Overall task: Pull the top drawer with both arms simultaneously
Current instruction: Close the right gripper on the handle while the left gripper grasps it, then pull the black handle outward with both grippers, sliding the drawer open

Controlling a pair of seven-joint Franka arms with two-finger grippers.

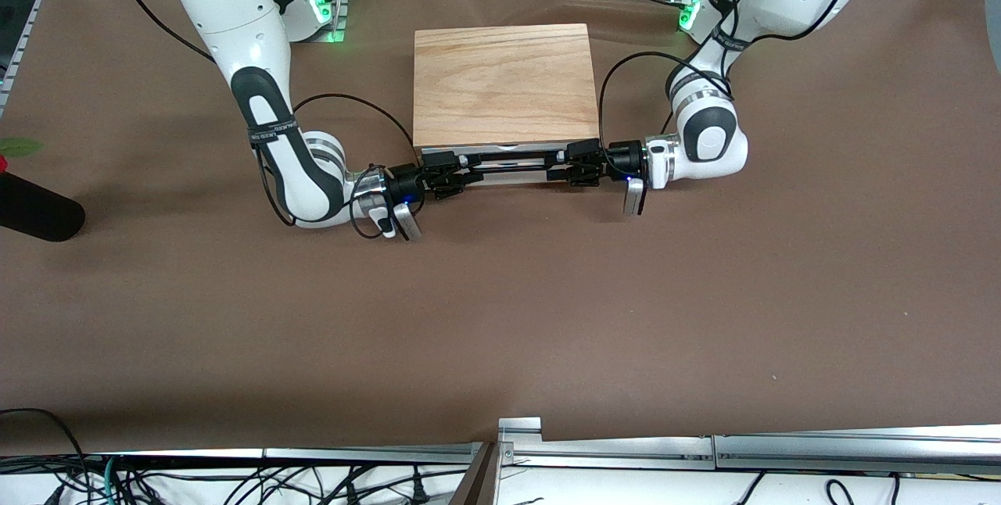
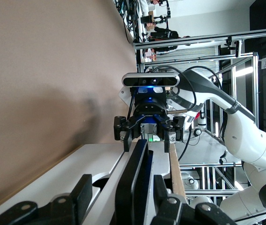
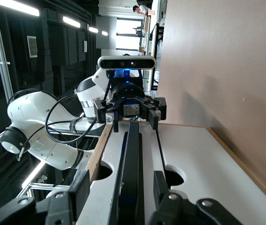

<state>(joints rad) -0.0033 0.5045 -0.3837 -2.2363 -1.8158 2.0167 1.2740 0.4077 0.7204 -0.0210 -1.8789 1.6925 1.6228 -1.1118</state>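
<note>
The box casing (image 1: pixel 502 83) is light wood with a visible grain (smooth, barely shiny). The top drawer (image 1: pixel 508 166) has a matt white front; matt brown cloth (image 1: pixel 500 317) covers the table.

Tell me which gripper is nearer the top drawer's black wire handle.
Neither: the left gripper is at the black wire handle's left-arm end and the right gripper at its other end, fingers straddling it.

High front camera facing robots, wrist cameras close, sharing drawer handle (image 1: pixel 508 163)
</note>
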